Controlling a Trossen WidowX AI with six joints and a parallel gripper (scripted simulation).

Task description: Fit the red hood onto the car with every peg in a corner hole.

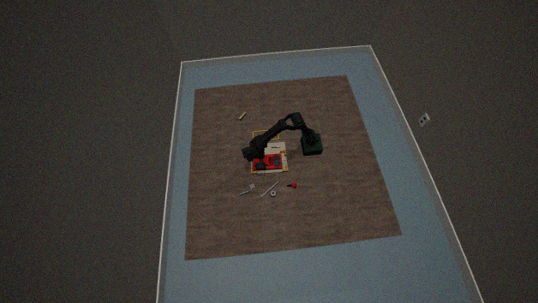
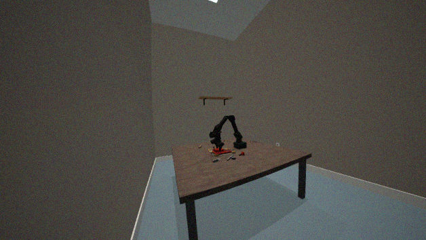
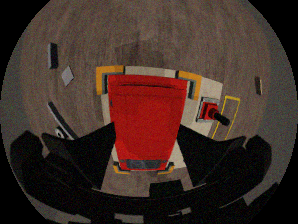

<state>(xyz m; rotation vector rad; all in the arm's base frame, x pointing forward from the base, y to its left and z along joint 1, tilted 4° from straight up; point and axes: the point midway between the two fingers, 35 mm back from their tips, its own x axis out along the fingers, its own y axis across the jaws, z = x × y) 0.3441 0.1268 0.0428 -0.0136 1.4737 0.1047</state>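
- Hood [image 3: 147,123], a red shell with a flat roof, is sitting between the gripper's [image 3: 148,156] two dark fingers, which are clamping it from either side; it is filling the middle of the wrist view.
- Directly beneath the hood, a pale jig [image 3: 212,91] with yellow corner marks is showing on all sides of the shell; whether the hood is touching the deck or hanging just above it cannot be told.
- From the top camera the hood [image 1: 270,162] is appearing over the jig [image 1: 275,148] with the gripper [image 1: 260,164] at its left end, and the chassis under it is mostly hidden.
- Beside the jig in the wrist view, a small red part [image 3: 210,111] with a dark stub is lying next to a yellow outline.
- The black arm [image 1: 278,127] is arching over from its dark green base [image 1: 311,145], which is standing just right of the jig.
- Loose hardware is lying near the jig on the wooden table [image 1: 343,193]: a red cone [image 1: 292,185], a metal rod [image 1: 269,189], a washer [image 1: 273,193], a bolt [image 1: 245,193], and farther off a pale dowel [image 1: 242,115].
- On the wall behind the table, a wooden shelf [image 2: 215,98] is hanging.
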